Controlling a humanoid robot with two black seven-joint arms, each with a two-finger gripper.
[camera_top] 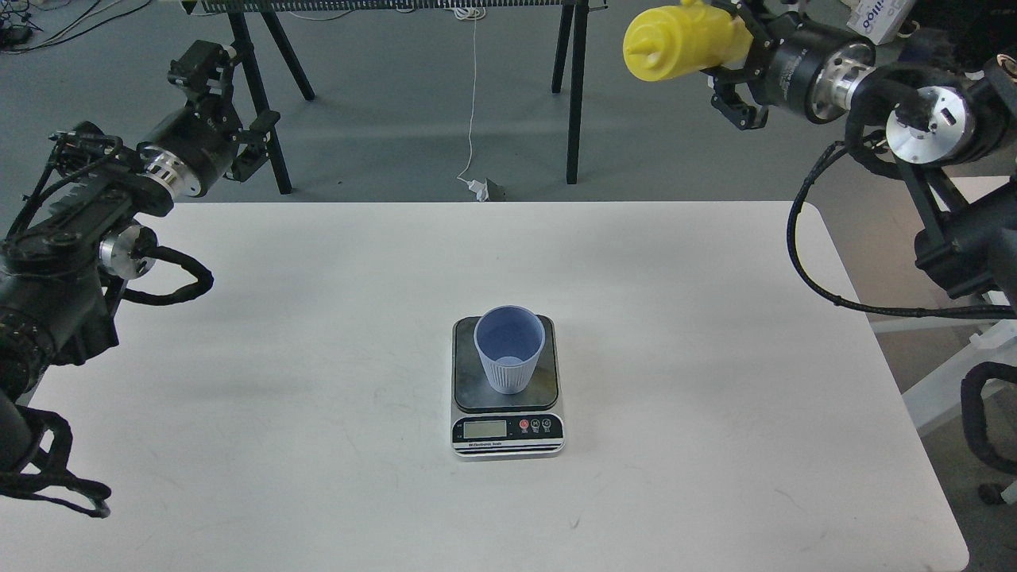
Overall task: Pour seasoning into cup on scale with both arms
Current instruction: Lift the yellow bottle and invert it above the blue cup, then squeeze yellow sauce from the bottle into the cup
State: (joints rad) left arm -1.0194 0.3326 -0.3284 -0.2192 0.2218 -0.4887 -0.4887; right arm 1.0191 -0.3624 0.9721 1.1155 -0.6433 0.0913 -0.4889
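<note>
The light-blue ribbed cup (509,351) stands upright on the dark plate of the scale (508,433), at the middle of the white table (318,334). My right gripper (739,62) is shut on the yellow seasoning bottle (683,40). It holds the bottle high at the top right, beyond the table's far edge. The bottle lies about level with its nozzle pointing left, far above and to the right of the cup. Its cap is in view; its tether is hidden. My left gripper (230,95) is open and empty, raised past the table's far left corner.
Black trestle legs (574,95) and a hanging white cable (472,103) stand behind the table. A second white table (973,218) is at the right. My right arm's cables (810,254) loop over the table's right edge.
</note>
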